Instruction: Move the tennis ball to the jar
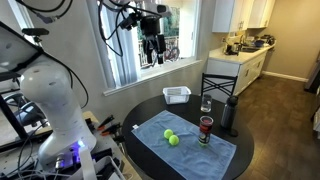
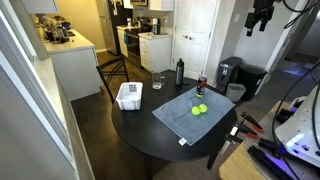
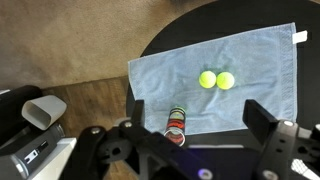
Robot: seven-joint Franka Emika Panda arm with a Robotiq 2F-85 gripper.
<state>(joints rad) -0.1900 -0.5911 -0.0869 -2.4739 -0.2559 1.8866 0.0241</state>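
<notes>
The tennis ball (image 3: 207, 79) was a bright yellow-green sphere with a matt, fuzzy look. It lay on a pale blue towel (image 3: 250, 50) and appeared to touch a second ball (image 3: 225, 80) of the same colour on its right in the wrist view. The pair sat near the middle of the cloth, low and untouched. The jar (image 1: 206, 130) stood upright on the same towel, a little to the right of the balls in an exterior view and clear of them. At this size it could not be made out whether its mouth was open or lidded. Farther back on the round black table (image 1: 150, 108) were a drinking glass (image 1: 206, 104), a dark bottle (image 1: 229, 115) and a white basket (image 1: 177, 95), all off the towel. The gripper (image 1: 152, 50) hung high above the far left side of the table, well apart from everything on it. In the wrist view its fingers (image 3: 262, 118) were spread wide with nothing between them. By my judgement the task had not properly begun and the step in hand was the approach. The next move would call for coming down over one ball and closing on it alone. The neighbouring ball left little room on that side, so a careless descent could nudge both and set them rolling.
</notes>
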